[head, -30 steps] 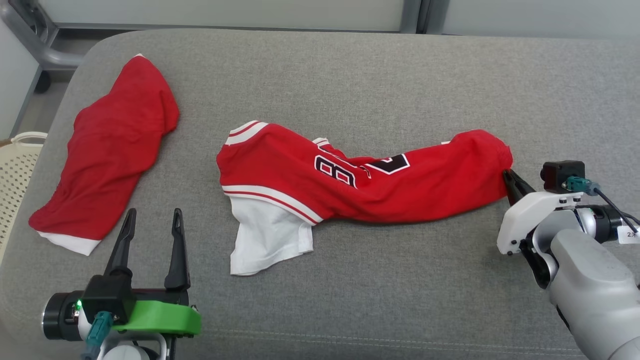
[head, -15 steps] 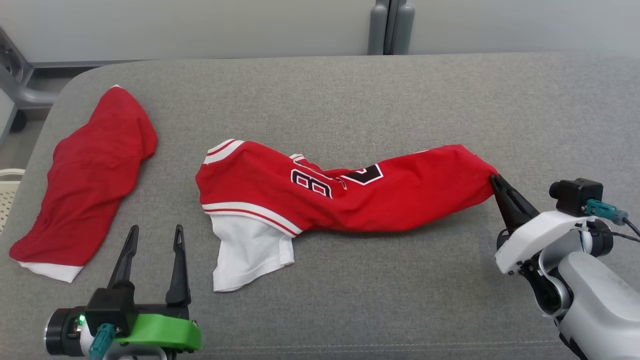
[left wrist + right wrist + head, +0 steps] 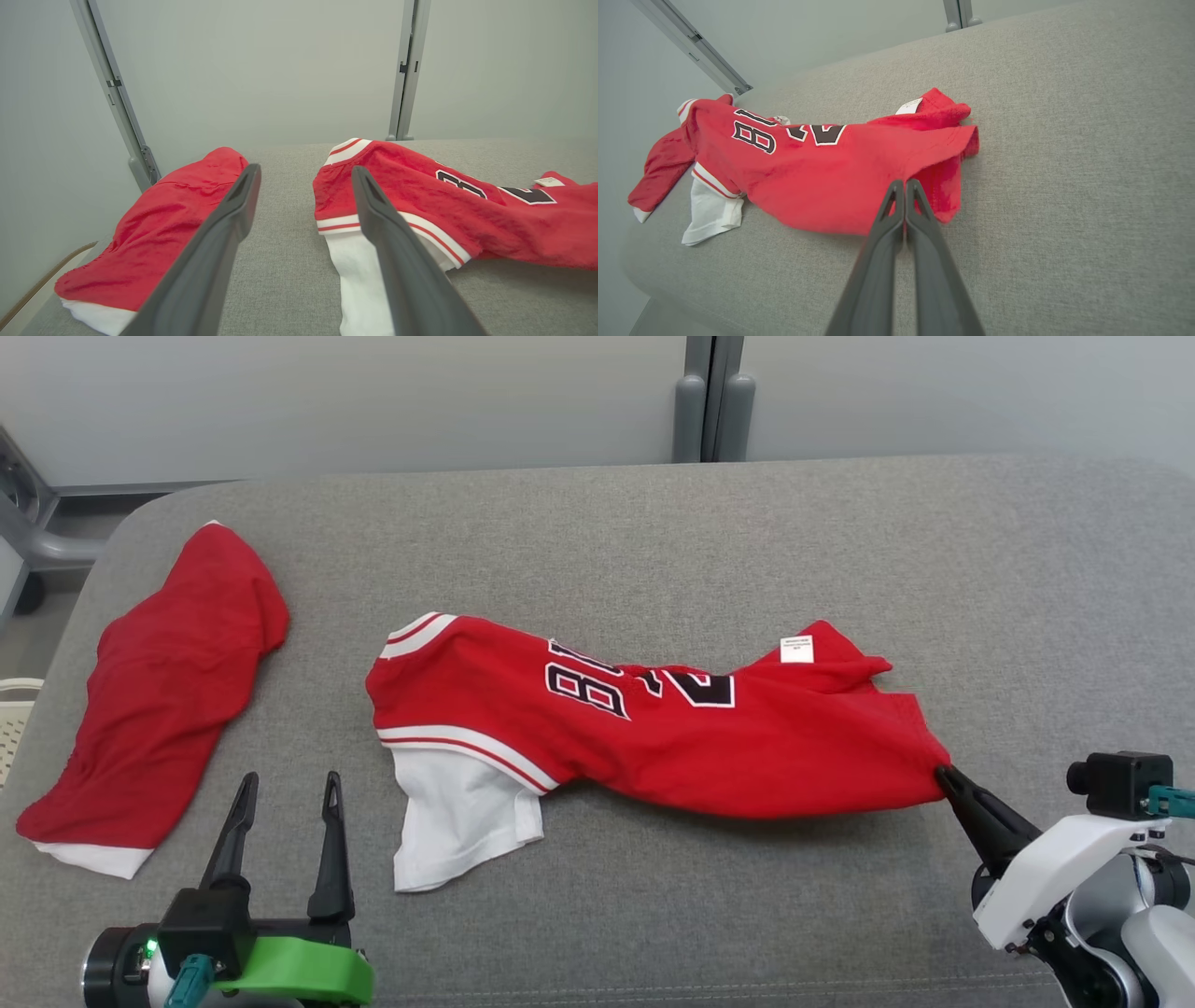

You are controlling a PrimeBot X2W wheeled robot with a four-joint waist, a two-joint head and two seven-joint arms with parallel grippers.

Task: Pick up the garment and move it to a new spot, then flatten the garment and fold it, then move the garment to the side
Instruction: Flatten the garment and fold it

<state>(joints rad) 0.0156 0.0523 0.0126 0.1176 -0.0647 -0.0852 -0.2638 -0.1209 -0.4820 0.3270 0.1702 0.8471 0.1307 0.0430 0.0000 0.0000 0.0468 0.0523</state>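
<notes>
1. Your right gripper [image 3: 943, 775]: fingers together, pinching the right corner of the garment [image 3: 709, 747].
2. Garment lies mid-cushion [image 3: 597, 523], long axis left to right, running away from that grip.
3. Your left gripper [image 3: 285, 786], spread and empty, is nearer its far end.

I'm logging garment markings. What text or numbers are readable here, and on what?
"8": black numeral on the red jersey.
Beside it, a second numeral, creased: perhaps "2", not certain.
The white tag on the jersey: print too small to read.
</notes>
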